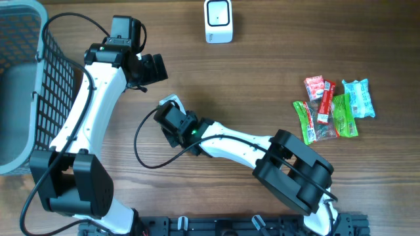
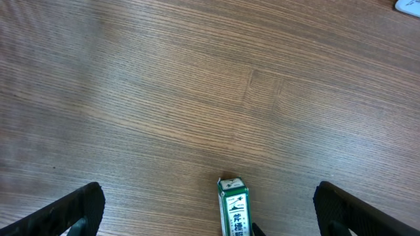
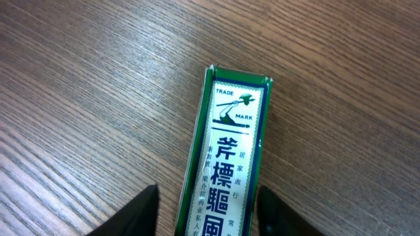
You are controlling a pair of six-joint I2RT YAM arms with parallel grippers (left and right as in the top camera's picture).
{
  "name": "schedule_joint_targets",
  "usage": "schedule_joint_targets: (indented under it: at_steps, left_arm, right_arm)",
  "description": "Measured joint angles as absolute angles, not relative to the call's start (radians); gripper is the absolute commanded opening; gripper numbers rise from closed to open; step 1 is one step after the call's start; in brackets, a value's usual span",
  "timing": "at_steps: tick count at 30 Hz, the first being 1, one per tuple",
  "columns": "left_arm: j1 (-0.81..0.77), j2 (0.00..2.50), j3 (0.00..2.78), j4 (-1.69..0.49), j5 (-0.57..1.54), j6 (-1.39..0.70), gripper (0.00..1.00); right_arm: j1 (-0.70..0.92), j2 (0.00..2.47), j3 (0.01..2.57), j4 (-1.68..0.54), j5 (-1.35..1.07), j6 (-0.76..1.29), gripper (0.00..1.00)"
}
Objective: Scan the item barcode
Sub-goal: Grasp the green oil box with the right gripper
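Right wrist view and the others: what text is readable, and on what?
"TRADE MARK": top of the green-and-white cardboard box, by an axe logo.
"斧標驅風": large characters down its face.
Its small side characters: only partly readable.
Print on the colourful snack packets: too small.
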State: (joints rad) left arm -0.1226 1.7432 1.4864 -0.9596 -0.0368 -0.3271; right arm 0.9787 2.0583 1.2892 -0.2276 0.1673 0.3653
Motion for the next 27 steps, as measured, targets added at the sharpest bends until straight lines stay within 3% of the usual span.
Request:
schedule_joint_targets:
  at_steps: [6, 12, 16, 20, 27]
  left_arm:
    - [-0.123, 1.743, 1.486, -0.959, -0.037, -0.327, 1.00]
    - [-0.123, 1.743, 1.486, -0.959, -0.037, -0.327, 1.00]
    - [-0.123, 1.743, 1.486, -0.960, -0.037, -0.327, 1.00]
    - [-0.123, 1.743, 1.486, -0.960, -0.037, -0.327, 1.00]
    - [-0.123, 1.743, 1.486, -0.960, -0.037, -0.327, 1.00]
  right_arm:
    - [0.945, 2.058, 1.291, -0.348, 0.193, 0.366, 0.36]
    - [0.761, 1.996, 1.293, -0.590, 0.224, 0.366, 0.33]
    - [0.681, 1.969, 1.295, -0.756, 0.229, 0.341, 0.39]
    - [0.649, 1.969, 1.295, -0.819, 0.180, 0.302, 0.57]
    - [0.642, 1.945, 1.301, -0.842, 0.127, 0.215, 0.59]
